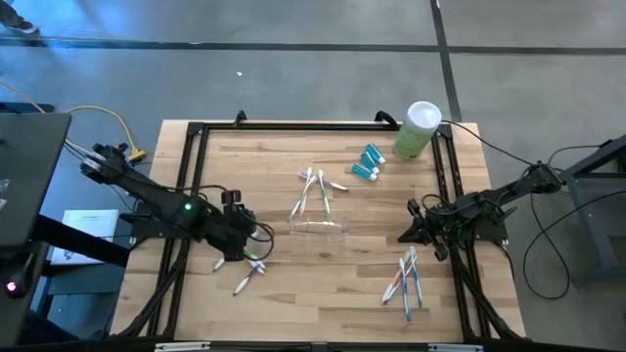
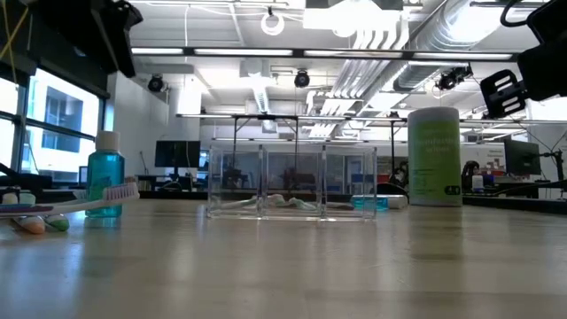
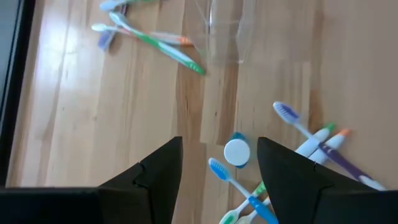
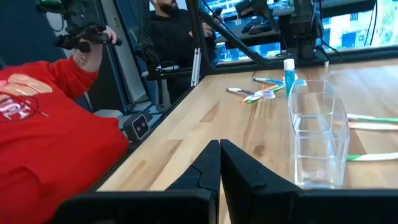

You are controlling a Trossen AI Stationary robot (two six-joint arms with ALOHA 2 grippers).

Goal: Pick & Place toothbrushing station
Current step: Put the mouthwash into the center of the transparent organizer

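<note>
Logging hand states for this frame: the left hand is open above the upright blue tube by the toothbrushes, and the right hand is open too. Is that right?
Not quite. The left hand is open above the upright blue tube, as the left wrist view shows, but the right hand is shut: in the right wrist view its fingers meet.

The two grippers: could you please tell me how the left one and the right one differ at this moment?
The left gripper is open, with a white-capped blue bottle standing on the table below it; the right gripper is shut and holds nothing. The left gripper hovers over scattered toothbrushes at the table's left; the right gripper sits at the right side, facing the clear organizer. Both are dark and two-fingered.
</note>
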